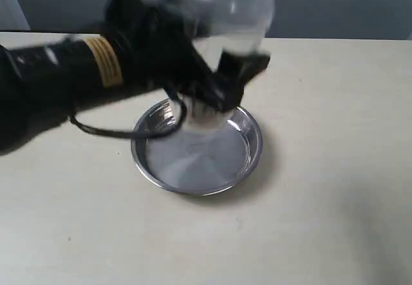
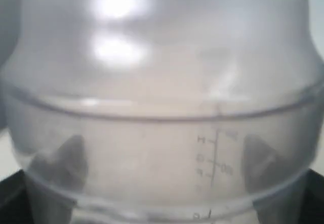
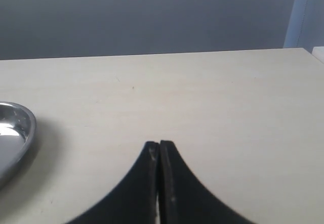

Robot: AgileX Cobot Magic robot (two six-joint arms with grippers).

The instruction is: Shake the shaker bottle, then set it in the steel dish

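Left arm (image 1: 58, 85): shown entering the exterior view from 9 o'clock and reaching toward the middle; a tan band is seen round its black body.
Left gripper (image 1: 226, 79): set wide and clamped round the shaker bottle (image 1: 226, 8), which is held in it; dark shapes seen through the plastic in the left wrist view are judged to be its fingers (image 2: 66, 161).
Bottle position: held in the air, off the table (image 1: 322, 201), toward 12 o'clock of the steel dish (image 1: 193, 166); contact between its lower end and the dish rim cannot be told.
Step in hand: judged to be the shake, since the bottle is smeared by blur while the dish is drawn sharp and holds nothing.
Next move: the bottle is to be steadied upright, centred over the dish's flat floor, lowered past the low rim, and only then released.
Bottle appearance: frosted clear plastic with a domed shoulder, a seam ring beneath it, and printed graduation marks (image 2: 215, 155); the contents cannot be made out.
Right gripper (image 3: 159, 153): fingers pressed together, nothing held; poised over bare table, well apart from the dish.
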